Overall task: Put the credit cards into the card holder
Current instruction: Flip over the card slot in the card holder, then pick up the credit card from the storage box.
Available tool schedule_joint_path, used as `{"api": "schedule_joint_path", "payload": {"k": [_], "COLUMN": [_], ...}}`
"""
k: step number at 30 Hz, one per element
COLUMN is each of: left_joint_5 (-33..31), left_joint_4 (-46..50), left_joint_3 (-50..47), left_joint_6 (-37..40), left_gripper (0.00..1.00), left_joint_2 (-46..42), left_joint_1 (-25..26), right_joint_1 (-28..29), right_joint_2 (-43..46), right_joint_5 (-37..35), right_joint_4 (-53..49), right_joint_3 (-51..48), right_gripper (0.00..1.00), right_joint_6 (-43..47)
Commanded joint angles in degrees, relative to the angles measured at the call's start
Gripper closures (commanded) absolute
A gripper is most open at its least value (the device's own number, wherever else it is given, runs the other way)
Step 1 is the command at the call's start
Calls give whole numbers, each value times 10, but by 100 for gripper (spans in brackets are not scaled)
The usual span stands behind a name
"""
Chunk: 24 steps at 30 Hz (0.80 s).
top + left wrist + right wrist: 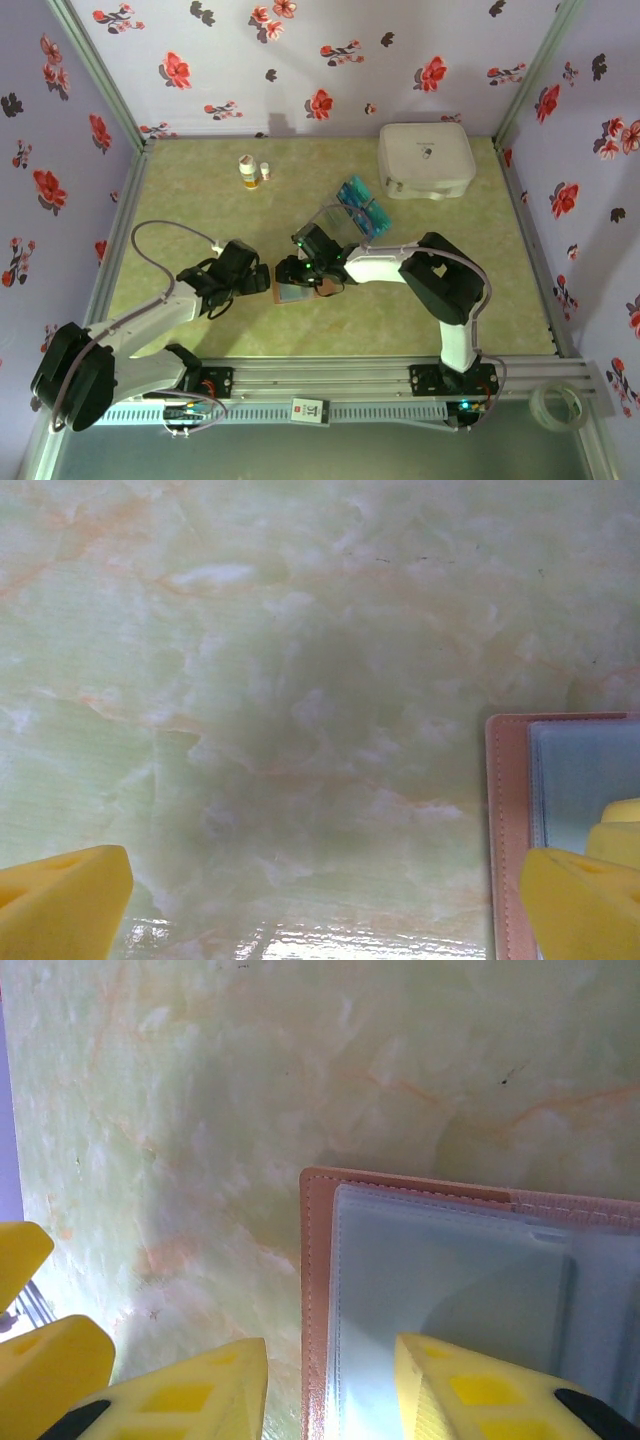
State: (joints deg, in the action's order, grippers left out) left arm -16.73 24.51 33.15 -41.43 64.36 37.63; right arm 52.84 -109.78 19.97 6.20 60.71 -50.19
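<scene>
The card holder (291,293) lies open on the green table, a pinkish-brown cover (317,1290) with clear sleeves (450,1280) facing up. My right gripper (291,272) is right over it, and the right gripper (330,1365) stands partly open astride the cover's left edge. One finger (200,1390) is over the table and the other finger (470,1390) over the sleeves, with nothing pinched. My left gripper (258,281) sits just left of the card holder (508,820). The left gripper (322,880) is wide open over bare table. The blue-teal credit cards (360,200) lie further back.
The cards rest on a clear plastic tray (332,215) behind the right gripper. A big white rounded case (426,158) stands at the back right. Two small bottles (249,170) stand at the back left. A tape roll (558,406) lies beyond the rail, bottom right.
</scene>
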Motion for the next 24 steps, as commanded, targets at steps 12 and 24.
{"api": "schedule_joint_path", "payload": {"k": [12,24], "left_joint_5": [28,-10], "left_joint_4": [-47,-56], "left_joint_3": [29,58], "left_joint_6": [28,49], "left_gripper": [0,0], "left_joint_2": [63,157], "left_joint_1": [47,106], "right_joint_1": [-62,-68], "right_joint_2": [139,116], "right_joint_5": [-38,-41], "right_joint_4": [-115,-75], "right_joint_3": [-23,-93], "right_gripper": [60,61], "right_joint_6": [70,64]}}
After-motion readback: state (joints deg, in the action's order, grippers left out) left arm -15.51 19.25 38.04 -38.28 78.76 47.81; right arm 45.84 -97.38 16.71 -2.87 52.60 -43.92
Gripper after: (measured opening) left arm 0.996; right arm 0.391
